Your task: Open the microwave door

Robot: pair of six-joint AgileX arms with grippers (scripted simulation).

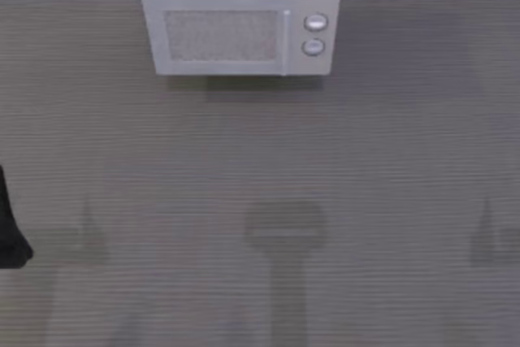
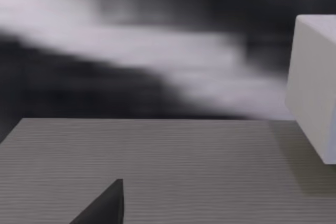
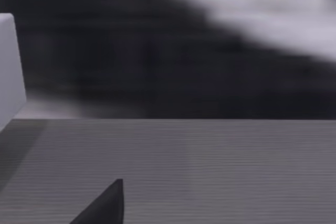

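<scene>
The white microwave [image 1: 241, 18] stands at the table's back edge, near the middle. Its door [image 1: 219, 36], with a speckled grey window, lies flush with the front, and a thin vertical handle [image 1: 286, 38] runs along the door's right side. Two round knobs [image 1: 315, 22] sit to the right of it. My left gripper [image 2: 173, 208] hovers open over bare table at the front left, far from the microwave [image 2: 315, 87]; one dark fingertip [image 2: 113, 205] shows. My right gripper [image 3: 149, 208] is also open, with one fingertip [image 3: 113, 205] showing and the microwave [image 3: 9, 66] far off.
A dark part of my left arm [image 1: 10, 237] shows at the top view's left edge. The right arm is outside the top view. The grey table [image 1: 260, 201] stretches between the arms and the microwave; faint shadows lie on its front part.
</scene>
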